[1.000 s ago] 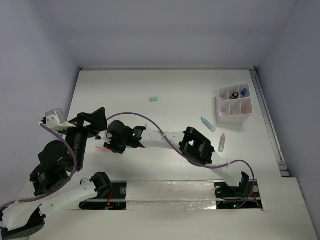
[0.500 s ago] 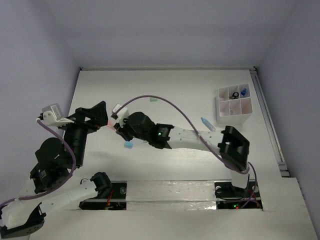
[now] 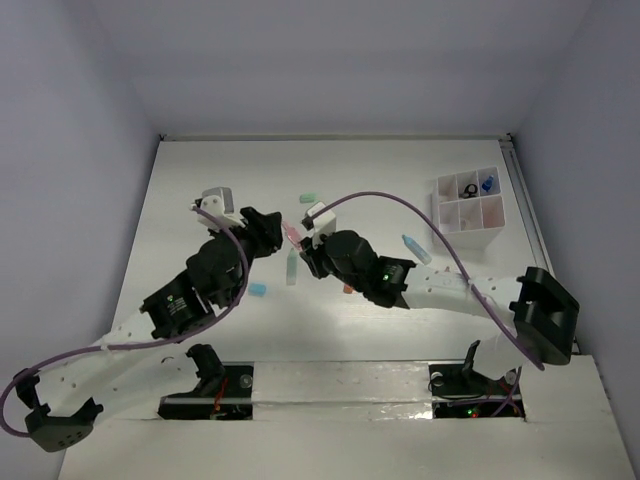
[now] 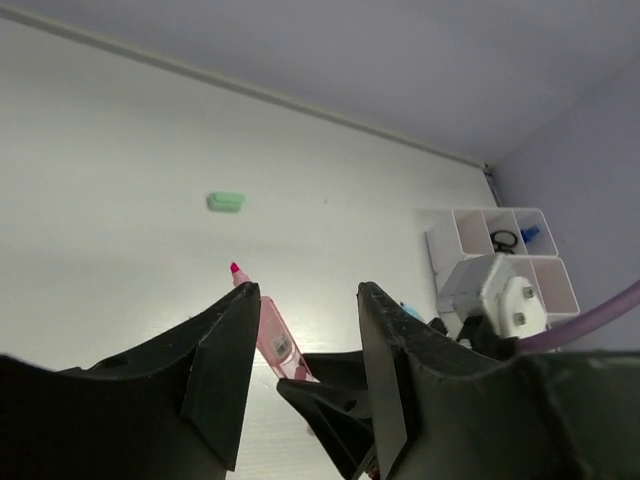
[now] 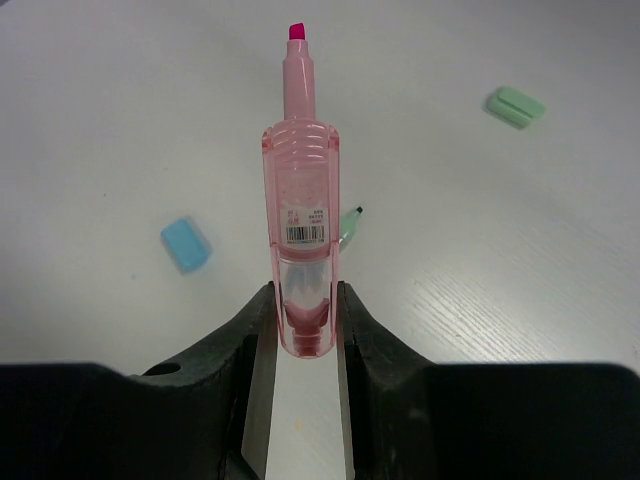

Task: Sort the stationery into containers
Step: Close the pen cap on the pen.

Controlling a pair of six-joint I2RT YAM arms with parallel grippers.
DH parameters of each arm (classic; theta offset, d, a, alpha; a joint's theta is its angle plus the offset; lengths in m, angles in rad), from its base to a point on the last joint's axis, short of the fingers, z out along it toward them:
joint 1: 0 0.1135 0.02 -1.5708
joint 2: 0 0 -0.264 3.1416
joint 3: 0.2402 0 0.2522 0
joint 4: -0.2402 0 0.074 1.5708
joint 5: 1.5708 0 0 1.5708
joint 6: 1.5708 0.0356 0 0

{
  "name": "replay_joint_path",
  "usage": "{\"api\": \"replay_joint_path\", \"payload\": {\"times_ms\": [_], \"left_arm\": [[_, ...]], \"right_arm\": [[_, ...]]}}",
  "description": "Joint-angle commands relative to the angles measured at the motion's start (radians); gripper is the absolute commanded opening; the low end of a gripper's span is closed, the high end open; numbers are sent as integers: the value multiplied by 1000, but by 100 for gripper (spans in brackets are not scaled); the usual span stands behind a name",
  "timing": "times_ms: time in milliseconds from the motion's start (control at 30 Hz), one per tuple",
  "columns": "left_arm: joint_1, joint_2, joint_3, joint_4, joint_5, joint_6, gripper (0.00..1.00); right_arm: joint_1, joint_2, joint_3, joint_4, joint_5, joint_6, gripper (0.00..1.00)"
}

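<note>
A: Largest thing first?
B: A flat white tabletop is seen under everything. A white plastic divided tray with six square compartments is set at its far right, well apart from both grippers.

A: Grippers?
B: The right gripper is clamped on a translucent pink highlighter pen. The pen is gripped at its rear end, with the tip pointed away from the wrist camera, around mid-table. The left gripper is spread apart with nothing pinched, and is placed just beside the pen's tip end. Contact cannot be told.

A: Loose stationery?
B: A mint-green pen is laid on the table just beside the pink one. A pale blue crayon-like stick is laid between the right arm and the tray. A light blue eraser block is found near the left arm. A green eraser block is found alone, farther back.

A: Tray contents?
B: A small black ring-shaped item is seen in the far middle compartment and a blue clip in the far right one. The other compartments cannot be made out.
</note>
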Motion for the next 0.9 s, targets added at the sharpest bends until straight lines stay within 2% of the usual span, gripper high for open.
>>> {"api": "replay_joint_path", "payload": {"times_ms": [0,100,133,167,267,300,633,867], "left_arm": [[27,24,-35,103,111,-103,41],[75,64,-66,148,209,-140,48],[139,82,-80,181,249,-149,51],[180,88,-110,199,348,-162,54],[330,113,-175,303,553,-203,53],[346,119,-186,329,577,-205,53],[346,180,-212,422,632,-206,51],[346,208,-207,405,619,-183,44]], "right_arm": [[-2,-83,-23,52,38,24,0],[-2,-100,-47,56,43,28,0],[-2,-112,-55,62,45,30,0],[-2,-115,-61,70,45,28,0],[-2,-126,-69,81,46,28,0],[-2,-127,-70,87,42,28,0],[-2,-121,-63,91,45,21,0],[-12,-130,-76,113,52,36,0]]}}
